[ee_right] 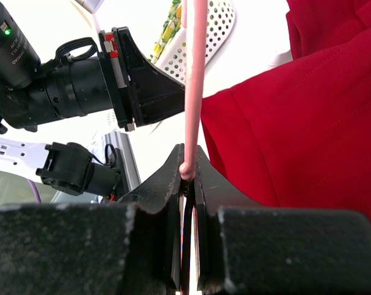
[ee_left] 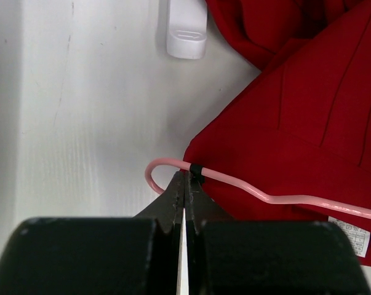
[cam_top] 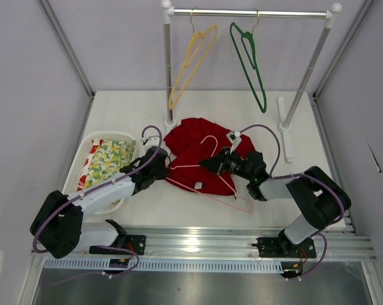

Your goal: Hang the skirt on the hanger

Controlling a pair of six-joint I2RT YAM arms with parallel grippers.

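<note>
Your left gripper [cam_top: 164,166] is clamped shut on the pale pink hanger [ee_left: 296,198], pinching the wire at a black-taped bend just off the left edge of the red skirt [cam_top: 194,136]. Your right gripper [cam_top: 205,163] is also closed on the hanger, its tips squeezing the thin wire above the middle of the skirt, facing the left gripper. The hanger is held up above the skirt's near half, with its near right corner sticking out over the bare white table [cam_top: 134,108]. The skirt sits rumpled at the centre of the table, just near the foot of the clothes rack [cam_top: 251,13], where a yellow hanger [cam_top: 191,63] and a dark green hanger [cam_top: 251,63] hang. To the left, a white basket [cam_top: 112,134] holds a floral cloth [cam_top: 108,159].
</note>
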